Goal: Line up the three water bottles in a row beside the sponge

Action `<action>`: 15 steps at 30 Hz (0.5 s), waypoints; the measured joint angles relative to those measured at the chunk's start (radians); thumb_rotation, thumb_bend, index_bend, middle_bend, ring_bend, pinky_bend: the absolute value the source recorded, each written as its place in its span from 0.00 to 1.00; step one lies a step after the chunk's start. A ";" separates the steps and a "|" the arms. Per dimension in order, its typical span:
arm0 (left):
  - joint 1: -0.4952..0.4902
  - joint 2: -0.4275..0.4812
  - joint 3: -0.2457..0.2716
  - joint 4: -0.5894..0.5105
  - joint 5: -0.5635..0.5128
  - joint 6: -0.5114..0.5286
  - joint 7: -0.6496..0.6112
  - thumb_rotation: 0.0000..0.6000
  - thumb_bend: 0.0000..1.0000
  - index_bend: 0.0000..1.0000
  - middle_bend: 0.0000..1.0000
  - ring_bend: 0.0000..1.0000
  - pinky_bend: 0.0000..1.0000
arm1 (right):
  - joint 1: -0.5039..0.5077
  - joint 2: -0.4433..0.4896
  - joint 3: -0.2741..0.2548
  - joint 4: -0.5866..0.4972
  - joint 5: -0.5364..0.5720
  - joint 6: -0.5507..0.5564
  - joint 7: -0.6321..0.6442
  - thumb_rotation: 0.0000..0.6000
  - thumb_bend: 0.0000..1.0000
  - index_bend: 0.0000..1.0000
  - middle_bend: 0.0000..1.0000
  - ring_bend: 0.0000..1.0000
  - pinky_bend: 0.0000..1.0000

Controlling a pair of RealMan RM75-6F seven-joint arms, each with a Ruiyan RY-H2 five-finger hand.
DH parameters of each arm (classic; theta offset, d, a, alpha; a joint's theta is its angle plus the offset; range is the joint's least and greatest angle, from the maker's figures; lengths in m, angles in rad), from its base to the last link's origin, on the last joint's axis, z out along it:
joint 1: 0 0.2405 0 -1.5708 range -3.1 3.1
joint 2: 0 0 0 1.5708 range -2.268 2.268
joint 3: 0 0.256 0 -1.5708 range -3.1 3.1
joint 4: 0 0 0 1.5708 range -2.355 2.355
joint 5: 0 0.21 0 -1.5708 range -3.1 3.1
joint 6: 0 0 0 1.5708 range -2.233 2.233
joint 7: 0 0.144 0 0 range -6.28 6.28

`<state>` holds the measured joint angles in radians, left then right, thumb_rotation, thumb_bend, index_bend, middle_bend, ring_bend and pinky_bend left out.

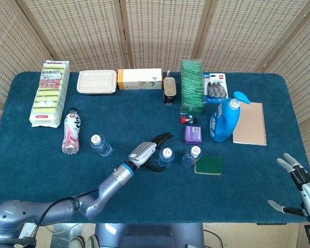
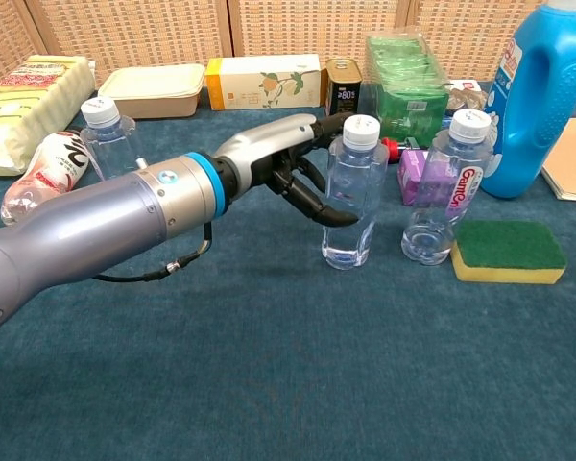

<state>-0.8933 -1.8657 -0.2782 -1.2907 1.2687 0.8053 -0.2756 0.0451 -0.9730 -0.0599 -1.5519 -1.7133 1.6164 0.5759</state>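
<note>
Three clear water bottles with white caps stand on the blue table. One bottle (image 1: 191, 155) (image 2: 448, 187) is right next to the green sponge (image 1: 208, 165) (image 2: 507, 250). The middle bottle (image 1: 165, 156) (image 2: 352, 197) stands upright a short gap to its left. A third bottle (image 1: 100, 145) (image 2: 110, 144) stands far to the left. My left hand (image 1: 151, 150) (image 2: 293, 168) is just left of the middle bottle, fingers spread apart and no longer wrapped round it. My right hand (image 1: 298, 185) hovers open at the table's lower right corner.
A pink-labelled bottle (image 1: 71, 133) lies beside the third bottle. A blue detergent jug (image 1: 225, 119), a purple box (image 1: 192, 134), a red-capped item (image 1: 187, 120) and a notebook (image 1: 249, 124) stand behind the sponge. Boxes, a can and packets line the far edge.
</note>
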 measured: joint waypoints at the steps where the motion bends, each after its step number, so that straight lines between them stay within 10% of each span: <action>1: 0.004 0.008 0.000 -0.011 0.004 0.006 -0.004 1.00 0.21 0.00 0.00 0.00 0.24 | -0.001 0.001 0.000 0.000 0.000 0.002 0.000 1.00 0.03 0.10 0.00 0.00 0.12; 15: 0.071 0.249 -0.011 -0.325 0.093 0.123 -0.029 1.00 0.19 0.00 0.00 0.00 0.10 | -0.013 0.010 -0.009 -0.022 -0.021 0.018 -0.022 1.00 0.03 0.10 0.00 0.00 0.12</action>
<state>-0.8220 -1.6167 -0.2894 -1.6160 1.3618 0.9282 -0.3043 0.0326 -0.9628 -0.0687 -1.5742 -1.7343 1.6343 0.5539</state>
